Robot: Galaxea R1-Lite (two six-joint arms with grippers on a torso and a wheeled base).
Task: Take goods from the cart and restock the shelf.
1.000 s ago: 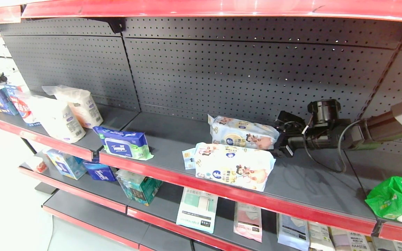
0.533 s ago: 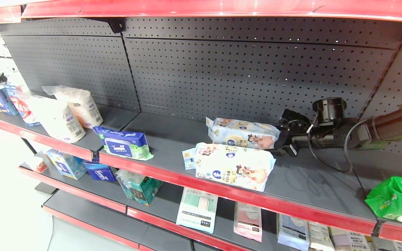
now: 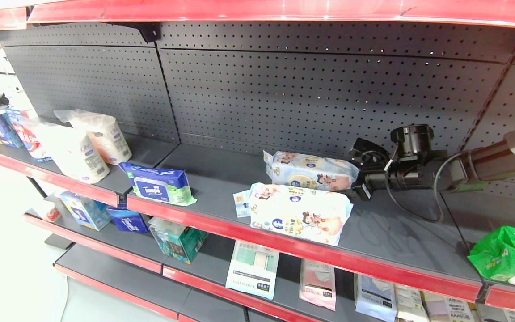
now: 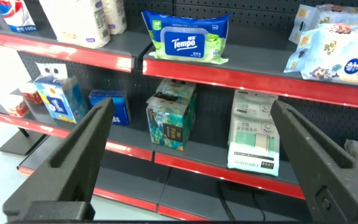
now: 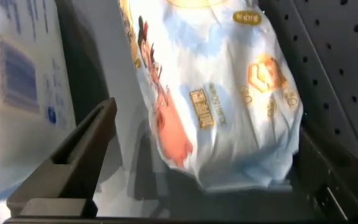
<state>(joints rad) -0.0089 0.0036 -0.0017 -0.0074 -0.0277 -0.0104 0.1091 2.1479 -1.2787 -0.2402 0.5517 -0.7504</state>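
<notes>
On the middle shelf (image 3: pixel 213 179), two cartoon-printed packs lie one behind the other. The right gripper (image 3: pixel 359 185) is in at the right end of the rear wipes pack (image 3: pixel 311 171), close to the pegboard back panel (image 3: pixel 284 89). Its fingers (image 5: pixel 73 168) stand wide apart either side of that pack's end, with a gap showing on one side, so there's no squeeze on it. The front wipes pack (image 3: pixel 300 212) sits just ahead, at the shelf's red lip. Whether the two packs touch is hard to say.

Over to the left gripper (image 4: pixel 192 106): its fingers are splayed fully, nothing between them, and it hangs in front of the lower shelves with a teal tissue box (image 4: pixel 169 124) beyond. Further left on the middle shelf sit a blue-and-green wipes pack (image 3: pixel 159 182) and white paper rolls (image 3: pixel 76 152). Far right, there's a green pack (image 3: pixel 508 255).
</notes>
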